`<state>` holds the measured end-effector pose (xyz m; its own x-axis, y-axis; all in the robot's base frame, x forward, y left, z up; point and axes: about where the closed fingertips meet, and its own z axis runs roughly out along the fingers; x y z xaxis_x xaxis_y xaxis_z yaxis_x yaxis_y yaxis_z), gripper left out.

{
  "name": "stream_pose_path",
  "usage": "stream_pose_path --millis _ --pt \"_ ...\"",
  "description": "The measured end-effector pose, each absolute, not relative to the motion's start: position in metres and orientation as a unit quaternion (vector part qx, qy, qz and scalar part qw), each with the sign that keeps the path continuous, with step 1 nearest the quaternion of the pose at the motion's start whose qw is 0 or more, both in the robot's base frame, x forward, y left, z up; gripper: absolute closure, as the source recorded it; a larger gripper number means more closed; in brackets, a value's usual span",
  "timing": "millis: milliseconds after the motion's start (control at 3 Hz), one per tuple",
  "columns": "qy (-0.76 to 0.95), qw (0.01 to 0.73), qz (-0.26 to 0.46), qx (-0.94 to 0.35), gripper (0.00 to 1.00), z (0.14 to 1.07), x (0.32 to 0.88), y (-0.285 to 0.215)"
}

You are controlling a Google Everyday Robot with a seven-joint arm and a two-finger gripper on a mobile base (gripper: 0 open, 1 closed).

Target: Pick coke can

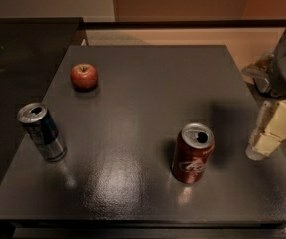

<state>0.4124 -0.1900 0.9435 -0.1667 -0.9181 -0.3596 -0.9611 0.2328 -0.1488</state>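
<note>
The coke can (193,153) is standing upright on the dark table (147,83), toward its near right, untouched. My gripper (273,129) is hovering at the can's 3 o'clock, apart from it and carrying nothing; it is gaping fully open. I am judging this the approach: next I need to swing toward 9 o'clock and straddle the can. A blue-and-silver can (42,132) is standing at 9 o'clock, and an apple (83,76) is sitting at 10. Tan floor (182,34) is showing beyond.

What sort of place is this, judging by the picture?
Probably an indoor test or office room: a plain dark table carries a coke can, a blue-and-silver can and an apple, with a bare wall behind. The gripper hangs at the table's right edge.
</note>
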Motion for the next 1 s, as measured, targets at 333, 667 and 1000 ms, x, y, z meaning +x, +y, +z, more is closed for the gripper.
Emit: stream_pose_path --millis 333,667,1000 --pt "0.748 0.213 0.089 -0.622 0.00 0.936 0.395 -0.173" --pt "0.733 0.237 0.116 -0.627 0.00 0.927 0.379 -0.155" --pt "0.716 0.258 0.142 -0.633 0.00 0.914 0.369 -0.138"
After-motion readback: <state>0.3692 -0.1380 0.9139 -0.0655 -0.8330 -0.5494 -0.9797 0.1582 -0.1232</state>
